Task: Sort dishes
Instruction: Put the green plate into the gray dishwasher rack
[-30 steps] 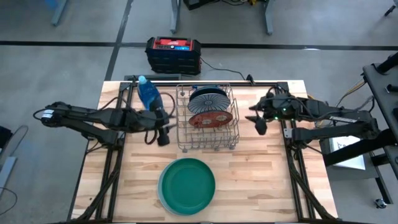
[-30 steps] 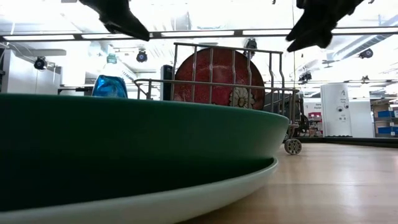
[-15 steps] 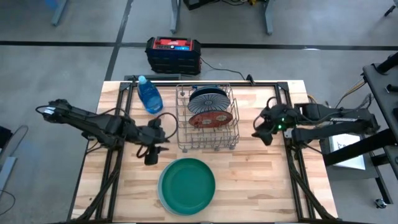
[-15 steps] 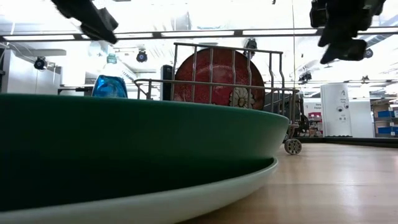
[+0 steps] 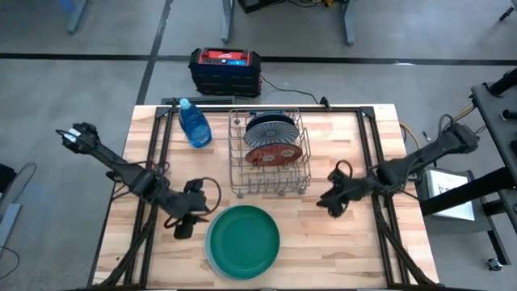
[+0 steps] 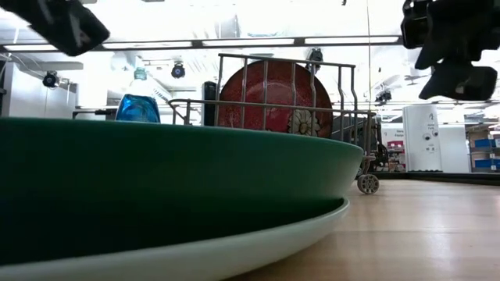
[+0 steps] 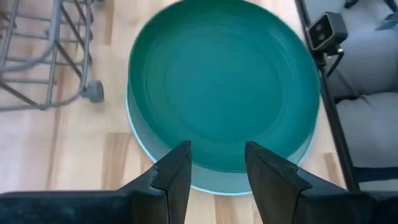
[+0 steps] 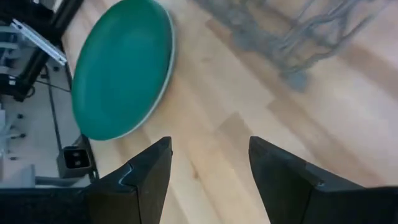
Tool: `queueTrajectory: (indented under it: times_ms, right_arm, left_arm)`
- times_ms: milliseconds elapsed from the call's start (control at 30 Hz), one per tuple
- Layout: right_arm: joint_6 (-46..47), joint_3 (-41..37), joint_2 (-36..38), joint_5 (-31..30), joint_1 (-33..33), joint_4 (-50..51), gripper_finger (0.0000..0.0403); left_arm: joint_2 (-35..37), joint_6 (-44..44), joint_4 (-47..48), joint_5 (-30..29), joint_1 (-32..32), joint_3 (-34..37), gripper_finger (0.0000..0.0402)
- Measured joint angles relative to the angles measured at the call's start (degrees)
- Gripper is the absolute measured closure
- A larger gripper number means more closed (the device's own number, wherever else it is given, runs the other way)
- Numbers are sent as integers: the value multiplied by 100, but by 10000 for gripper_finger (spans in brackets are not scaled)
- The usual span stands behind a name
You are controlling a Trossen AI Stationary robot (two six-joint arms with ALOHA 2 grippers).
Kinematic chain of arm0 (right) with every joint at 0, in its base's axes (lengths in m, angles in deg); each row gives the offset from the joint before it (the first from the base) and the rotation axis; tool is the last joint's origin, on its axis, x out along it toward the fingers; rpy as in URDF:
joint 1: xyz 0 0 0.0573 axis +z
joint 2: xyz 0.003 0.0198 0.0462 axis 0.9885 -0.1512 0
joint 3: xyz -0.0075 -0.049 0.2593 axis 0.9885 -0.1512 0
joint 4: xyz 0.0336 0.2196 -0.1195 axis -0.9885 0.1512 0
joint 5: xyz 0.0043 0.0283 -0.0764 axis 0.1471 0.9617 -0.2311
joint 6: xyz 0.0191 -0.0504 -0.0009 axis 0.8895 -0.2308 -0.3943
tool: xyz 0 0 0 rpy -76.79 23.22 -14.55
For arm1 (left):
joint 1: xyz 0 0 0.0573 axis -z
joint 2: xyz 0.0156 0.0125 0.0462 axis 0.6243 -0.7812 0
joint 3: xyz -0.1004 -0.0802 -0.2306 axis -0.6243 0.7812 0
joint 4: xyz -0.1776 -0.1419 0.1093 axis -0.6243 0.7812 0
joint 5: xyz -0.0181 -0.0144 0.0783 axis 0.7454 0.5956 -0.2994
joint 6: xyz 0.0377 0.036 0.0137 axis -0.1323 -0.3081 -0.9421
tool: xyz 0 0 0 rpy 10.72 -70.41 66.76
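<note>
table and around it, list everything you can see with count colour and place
teal plate: 1, dark teal, near edge of table, stacked on a paler green plate
red plate: 1, red with pale flower marks, upright in rack
striped plate: 1, dark grey with pale radial stripes, upright in rack behind the red one
wire rack: 1, grey metal, table middle
blue bottle: 1, left of rack
box: 1, black and red, on floor beyond table
table: 1, pale wood
left gripper: open, just left of the stacked plates
right gripper: open, right of rack
</note>
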Motion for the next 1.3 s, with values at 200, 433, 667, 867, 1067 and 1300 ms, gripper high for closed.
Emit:
queueTrajectory:
  times_ms: [200,433,667,867,1067,1300]
  right_arm:
    - [346,69,-1101,-389,518,-1085,195]
    - [598,442,-2410,-454,614,-1825,197]
    - [644,1299,-3524,-538,612,-1839,192]
    - [649,2124,-4344,-551,597,-1777,198]
    - [465,2910,-5066,-554,496,-1224,197]
    - [487,3699,-5649,-556,393,-217,199]
  left_arm:
    - [-353,451,-51,-227,447,81,262]
    - [-1026,736,-117,-271,764,81,266]
    - [-1686,953,-271,-273,948,81,283]
    - [-2024,964,-429,-281,983,81,285]
    - [-2187,964,-501,-357,983,81,285]
    - [-2179,962,-621,-384,996,85,285]
